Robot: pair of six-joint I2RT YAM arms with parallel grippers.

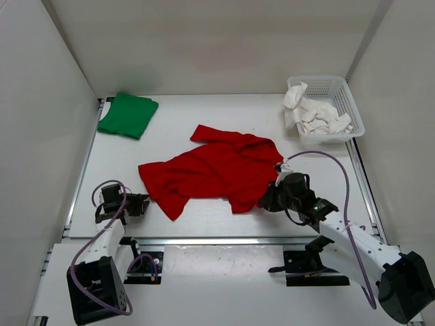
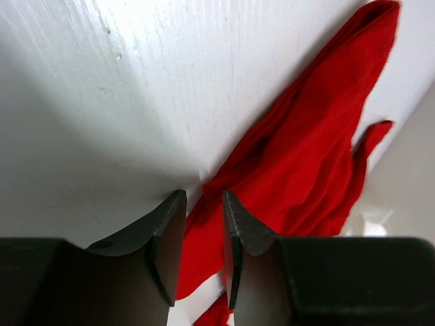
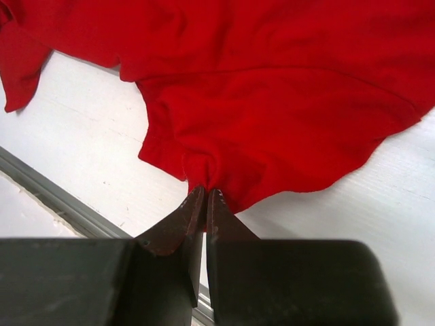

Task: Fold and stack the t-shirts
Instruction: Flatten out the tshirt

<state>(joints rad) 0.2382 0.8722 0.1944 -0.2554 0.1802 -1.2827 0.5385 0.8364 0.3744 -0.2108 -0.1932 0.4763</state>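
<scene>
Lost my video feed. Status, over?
Right gripper shut on red shirt, near edge. Left gripper open, empty, beside it. Nothing in the way.

a white table (image 1: 224, 125) is enclosed by plain white panels: a back wall (image 1: 217, 41), a left wall (image 1: 34, 136) and a right wall (image 1: 401, 102). a metal rail (image 1: 204, 240) is seen along the near edge. everything is evenly lit.
</scene>
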